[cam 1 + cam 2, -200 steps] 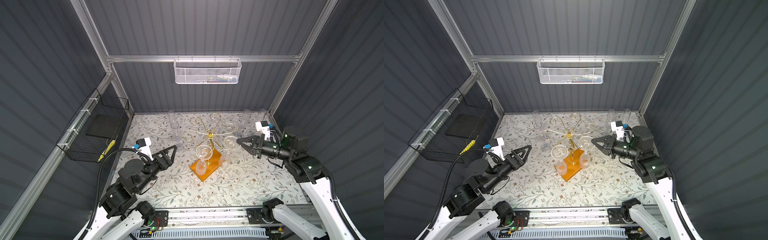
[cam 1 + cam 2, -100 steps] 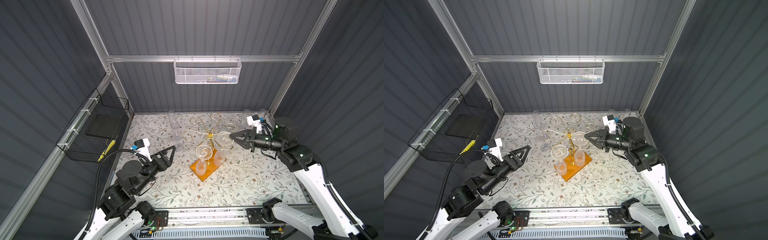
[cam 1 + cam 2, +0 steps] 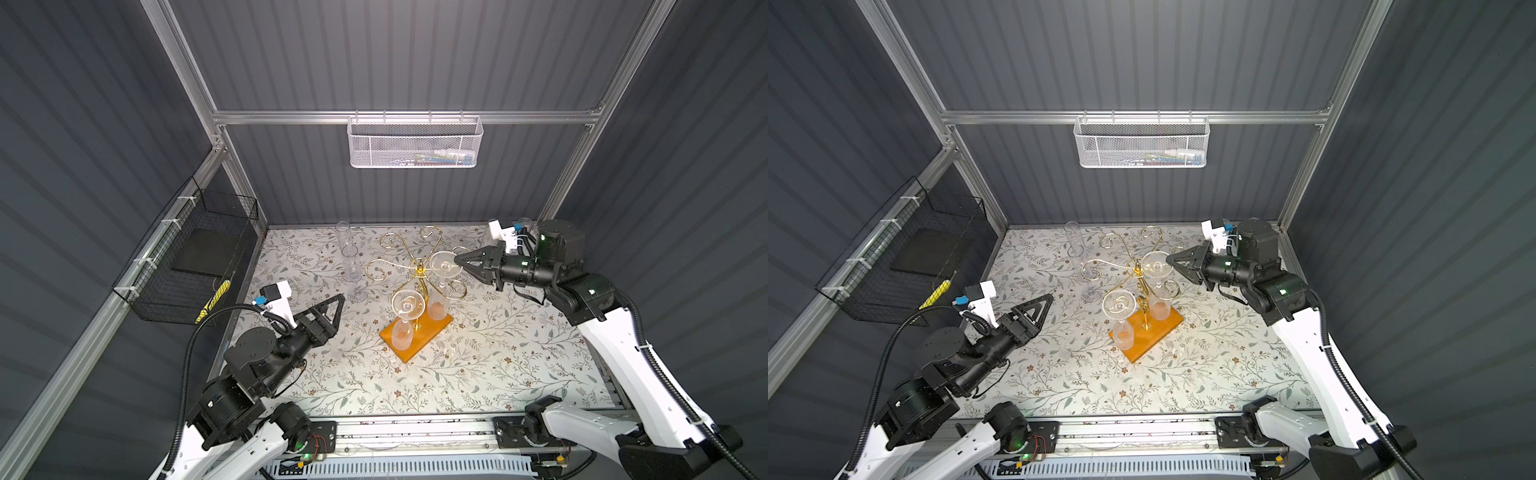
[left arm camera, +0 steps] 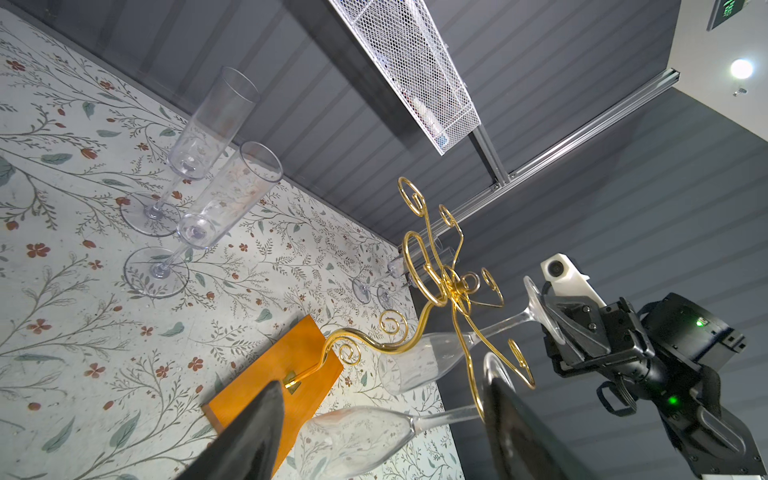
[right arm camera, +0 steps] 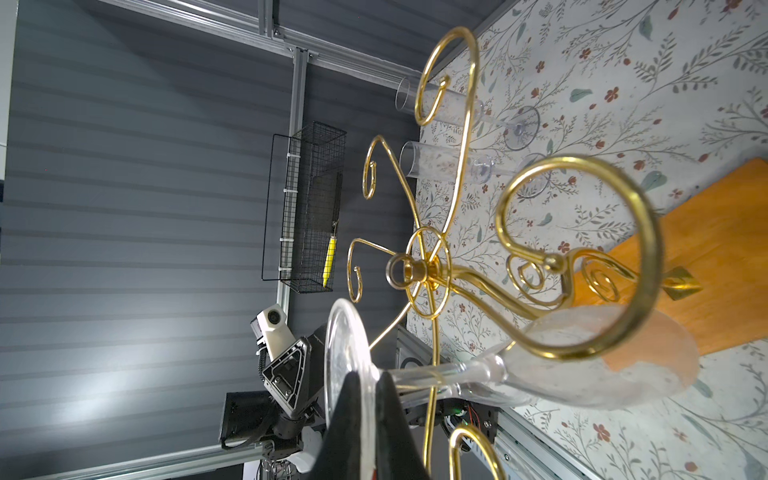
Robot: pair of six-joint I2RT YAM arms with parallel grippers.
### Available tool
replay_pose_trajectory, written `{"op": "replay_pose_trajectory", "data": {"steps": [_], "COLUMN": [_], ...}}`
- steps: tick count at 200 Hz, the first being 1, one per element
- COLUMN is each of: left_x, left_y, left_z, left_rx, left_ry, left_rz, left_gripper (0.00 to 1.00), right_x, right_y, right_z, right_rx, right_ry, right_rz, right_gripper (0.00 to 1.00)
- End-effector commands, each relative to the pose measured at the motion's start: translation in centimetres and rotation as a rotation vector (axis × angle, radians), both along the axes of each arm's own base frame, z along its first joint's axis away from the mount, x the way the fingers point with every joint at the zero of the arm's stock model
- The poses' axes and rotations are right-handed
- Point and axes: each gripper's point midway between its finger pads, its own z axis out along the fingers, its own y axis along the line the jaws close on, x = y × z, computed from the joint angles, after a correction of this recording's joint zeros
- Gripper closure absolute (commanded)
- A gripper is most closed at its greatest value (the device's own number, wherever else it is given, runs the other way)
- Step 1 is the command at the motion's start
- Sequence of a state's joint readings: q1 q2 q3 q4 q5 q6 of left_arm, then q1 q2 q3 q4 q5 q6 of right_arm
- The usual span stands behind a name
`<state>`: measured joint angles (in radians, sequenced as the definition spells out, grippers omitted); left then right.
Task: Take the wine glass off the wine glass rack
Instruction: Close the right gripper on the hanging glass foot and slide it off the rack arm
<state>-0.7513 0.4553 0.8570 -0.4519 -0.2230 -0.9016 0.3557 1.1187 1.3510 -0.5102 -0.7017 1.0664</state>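
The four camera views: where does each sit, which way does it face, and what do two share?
Top views: high at the front, looking down on the gold wire rack with orange wooden base; left arm and right arm show.
Left wrist: on the left arm, facing the rack past the open left end effector.
Right wrist: on the right arm, beside the rack; the right end effector pinches the foot of the clear wine glass.
Shared: each wrist view shows the opposite arm.

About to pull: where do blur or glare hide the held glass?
Right wrist view: the clear wine glass reads fairly clearly at the right gripper, but the gold wire rack's near scroll is blurred. Left wrist view: the ceiling lamp flares, away from the glass. In a top view, its foot gleams pale.
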Motion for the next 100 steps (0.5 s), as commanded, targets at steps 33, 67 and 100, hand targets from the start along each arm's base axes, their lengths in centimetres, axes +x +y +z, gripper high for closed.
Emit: {"op": "replay_pose_trajectory", "data": {"steps": [33, 67, 100], "left_x": [0.0, 0.4, 0.8], "left_y": [0.5, -0.3, -2.2], "left_z": [0.5, 1.6, 4.7], "left_rx": [0.023, 0.031, 0.026], "left_ry": [-0.016, -0.038, -0.109], "left_rz": [0.018, -0.005, -0.074], "left_gripper": [0.23, 0.23, 0.22], "right_x": [-1.2, -2.2, -3.5], "right_y": [-3.6, -6.1, -7.6], "right_z": [1.0, 1.6, 4.8], "right_rx": [-0.011, -0.017, -0.082], "right_ry": [-0.064, -0.100, -0.276], "right_rz": [-0.086, -0.142, -0.172], "right_gripper": [1.00, 1.00, 1.00]}}
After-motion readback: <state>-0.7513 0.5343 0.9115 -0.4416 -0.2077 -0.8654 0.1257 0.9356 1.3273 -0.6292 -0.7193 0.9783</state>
